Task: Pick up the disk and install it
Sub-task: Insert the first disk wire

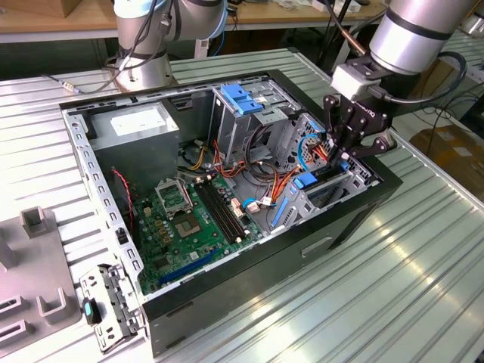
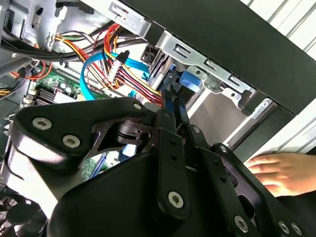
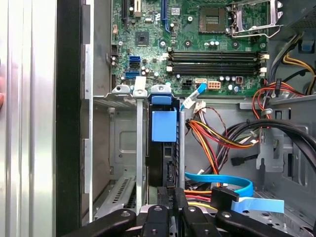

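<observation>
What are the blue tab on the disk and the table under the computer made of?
The blue tab on the disk looks like matte plastic: flat even colour, no glints. The table looks like ribbed bare metal, probably aluminium, since its grooves catch bright silvery reflections. The black pincer looks like dark-coated metal, though I can't be sure.

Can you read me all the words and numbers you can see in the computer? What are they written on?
Nothing here can be read out clearly.
White sticker on the grey power-supply box: it has dark print, too small to read.
Green motherboard: tiny white markings beside its parts, too small to read.
Memory slots on that board: small marks at their ends, too blurred to read.
</observation>
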### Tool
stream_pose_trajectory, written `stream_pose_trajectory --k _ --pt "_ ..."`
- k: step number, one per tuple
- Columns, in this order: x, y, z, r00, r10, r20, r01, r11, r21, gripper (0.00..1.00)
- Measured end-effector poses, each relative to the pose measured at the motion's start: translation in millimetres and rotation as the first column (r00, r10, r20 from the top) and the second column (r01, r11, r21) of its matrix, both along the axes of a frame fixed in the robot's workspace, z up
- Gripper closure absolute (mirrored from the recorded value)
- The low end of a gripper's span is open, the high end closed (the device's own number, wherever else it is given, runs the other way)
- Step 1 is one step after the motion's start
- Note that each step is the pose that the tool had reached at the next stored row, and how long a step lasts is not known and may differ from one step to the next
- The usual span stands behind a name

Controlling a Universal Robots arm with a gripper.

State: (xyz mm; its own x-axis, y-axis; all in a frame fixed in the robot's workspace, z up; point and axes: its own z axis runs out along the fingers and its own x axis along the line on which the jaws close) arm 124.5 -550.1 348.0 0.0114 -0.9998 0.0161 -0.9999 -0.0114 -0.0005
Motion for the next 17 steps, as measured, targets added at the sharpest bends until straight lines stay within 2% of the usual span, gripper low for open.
stream_pose_trajectory --k 13,17 --pt "-0.1 -0.1 -4.3 1.0 0.0 0.0 0.0 1.0 0.0 0.83" --pt "-0.1 -0.1 -1.4 1.0 -0.001 0.0001 0.001 1.0 0.0005 0.83"
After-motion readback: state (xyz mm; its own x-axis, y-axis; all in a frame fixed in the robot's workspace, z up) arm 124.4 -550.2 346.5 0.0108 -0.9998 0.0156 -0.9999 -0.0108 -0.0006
